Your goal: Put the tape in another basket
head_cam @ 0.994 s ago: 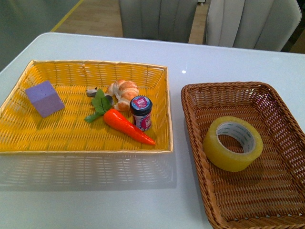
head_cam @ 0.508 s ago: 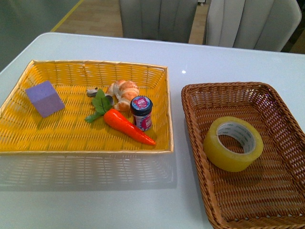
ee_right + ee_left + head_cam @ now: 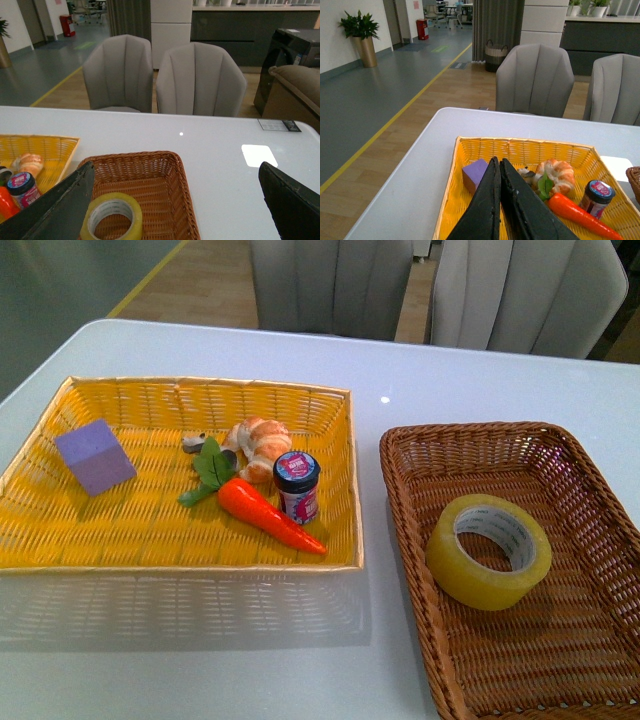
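The tape (image 3: 489, 551) lies flat, hole upward, inside the brown basket (image 3: 421, 437), toward that basket's left part; its white printed core faces up and its yellowish band rests on the woven floor, close to but apart from the left wall; the right wrist view shows the same roll (image 3: 112, 219) on the basket's floor with the brown rim (image 3: 131, 156) behind it. The brown basket sits on the white bench (image 3: 430, 385) just to the right of a yellow basket (image 3: 200, 387), a narrow strip of bench between them; the yellow basket holds a purple block (image 3: 95, 457) at its left, and near its middle a croissant (image 3: 259, 443), a small dark-lidded jar (image 3: 297, 487) and a toy carrot (image 3: 268, 514) with green leaves (image 3: 208, 469), the jar standing just beside the carrot; a small grey object (image 3: 194, 442) lies left of the croissant. Two grey chairs (image 3: 433, 287) stand beyond the bench.

Neither arm shows in the front view; the left fingers (image 3: 492, 200) are pressed together with nothing between them, above the yellow basket's near side; the right fingers (image 3: 55, 209) are spread wide apart, empty, with the tape below and between them.
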Robot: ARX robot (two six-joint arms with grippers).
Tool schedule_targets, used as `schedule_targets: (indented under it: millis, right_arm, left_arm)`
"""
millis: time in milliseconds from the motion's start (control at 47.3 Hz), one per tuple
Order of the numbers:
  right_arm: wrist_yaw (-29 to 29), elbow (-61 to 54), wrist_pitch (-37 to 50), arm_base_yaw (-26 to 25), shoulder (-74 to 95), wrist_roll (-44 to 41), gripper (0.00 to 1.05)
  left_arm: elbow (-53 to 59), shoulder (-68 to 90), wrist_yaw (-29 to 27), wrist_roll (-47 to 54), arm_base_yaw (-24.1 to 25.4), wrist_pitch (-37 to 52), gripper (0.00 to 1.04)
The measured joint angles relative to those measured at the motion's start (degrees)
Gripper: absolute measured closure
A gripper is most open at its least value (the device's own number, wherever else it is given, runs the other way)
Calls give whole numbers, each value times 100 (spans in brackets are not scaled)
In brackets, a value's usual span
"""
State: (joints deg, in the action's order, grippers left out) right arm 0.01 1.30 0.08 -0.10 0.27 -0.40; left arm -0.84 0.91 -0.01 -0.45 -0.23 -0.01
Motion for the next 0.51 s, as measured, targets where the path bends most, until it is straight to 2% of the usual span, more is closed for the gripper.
schedule_targets:
  millis: [296, 508]
  right_arm:
    - [-2, 0, 0, 0, 0, 0, 9]
    - [0, 0, 0, 0, 0, 0, 9]
  left_arm:
    - [0, -4, 2, -4, 0, 0, 102]
    - [0, -4, 0, 0, 2, 0, 54]
